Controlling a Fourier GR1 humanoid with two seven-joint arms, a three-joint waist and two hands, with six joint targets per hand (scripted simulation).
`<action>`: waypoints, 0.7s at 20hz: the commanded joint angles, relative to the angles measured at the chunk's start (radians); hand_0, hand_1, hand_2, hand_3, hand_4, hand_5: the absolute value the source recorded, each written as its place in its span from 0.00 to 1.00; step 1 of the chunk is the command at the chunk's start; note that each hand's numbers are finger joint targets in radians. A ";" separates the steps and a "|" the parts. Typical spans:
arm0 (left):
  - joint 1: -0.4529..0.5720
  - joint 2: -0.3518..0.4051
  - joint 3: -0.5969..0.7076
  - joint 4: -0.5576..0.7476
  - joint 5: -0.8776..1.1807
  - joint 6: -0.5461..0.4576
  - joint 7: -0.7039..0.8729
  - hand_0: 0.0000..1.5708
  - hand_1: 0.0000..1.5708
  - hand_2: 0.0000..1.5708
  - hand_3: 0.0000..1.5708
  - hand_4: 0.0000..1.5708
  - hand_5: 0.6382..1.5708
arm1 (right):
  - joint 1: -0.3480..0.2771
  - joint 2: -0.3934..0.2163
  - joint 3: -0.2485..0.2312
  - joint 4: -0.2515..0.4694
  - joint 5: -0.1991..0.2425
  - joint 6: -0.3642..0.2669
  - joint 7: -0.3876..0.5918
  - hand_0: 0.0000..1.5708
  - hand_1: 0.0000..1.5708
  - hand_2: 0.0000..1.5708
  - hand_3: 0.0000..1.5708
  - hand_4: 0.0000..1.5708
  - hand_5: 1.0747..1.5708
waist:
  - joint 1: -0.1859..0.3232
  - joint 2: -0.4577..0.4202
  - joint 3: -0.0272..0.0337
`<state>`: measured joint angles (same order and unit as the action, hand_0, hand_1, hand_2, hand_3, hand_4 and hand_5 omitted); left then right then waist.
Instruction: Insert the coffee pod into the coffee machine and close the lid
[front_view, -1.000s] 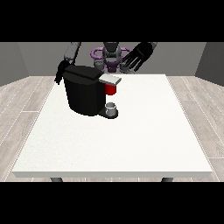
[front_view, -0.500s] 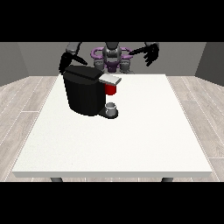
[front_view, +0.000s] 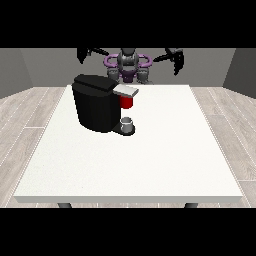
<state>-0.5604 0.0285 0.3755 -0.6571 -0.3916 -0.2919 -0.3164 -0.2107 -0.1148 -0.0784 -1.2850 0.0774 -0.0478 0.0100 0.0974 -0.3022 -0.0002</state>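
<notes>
A boxy matte-black coffee machine (front_view: 97, 102) is seen toward the far left of the smooth white tabletop (front_view: 150, 160). A small grey cylindrical thing (front_view: 128, 122) sits on its base, under a red thing at the machine (front_view: 127, 102). Both hands (front_view: 83, 53) (front_view: 176, 58) are raised behind the far edge; their fingers are open.

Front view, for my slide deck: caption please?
Robot raises both hands behind a black coffee machine on the white table.

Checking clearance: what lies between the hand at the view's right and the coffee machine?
In the front view, only the robot's torso and bare white table lie between that raised hand and the coffee machine.
</notes>
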 joint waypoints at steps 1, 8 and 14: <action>0.047 -0.007 0.014 -0.045 0.055 -0.031 0.022 0.00 0.00 0.00 0.00 0.22 1.00 | -0.049 -0.035 0.023 -0.053 0.004 0.048 0.033 0.00 0.00 0.00 0.00 0.07 1.00 | 0.016 0.001 0.0001; 0.141 -0.028 -0.100 -0.226 0.110 -0.053 0.052 0.00 0.00 0.00 0.00 0.25 1.00 | -0.140 -0.097 -0.090 0.019 -0.047 0.044 0.090 0.00 0.00 0.00 0.00 0.00 1.00 | 0.101 0.055 0.0006; 0.156 -0.028 -0.195 -0.337 0.193 0.032 0.100 0.00 0.00 0.00 0.00 0.23 1.00 | -0.253 -0.052 -0.112 0.095 -0.104 0.032 0.109 0.00 0.00 0.00 0.00 0.05 1.00 | 0.102 0.130 0.0004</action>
<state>-0.4411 0.0028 0.2315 -0.9236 -0.2356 -0.2921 -0.2374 -0.3996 -0.1851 -0.1713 -1.2186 0.0104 -0.0080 0.0716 0.1914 -0.1887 0.0004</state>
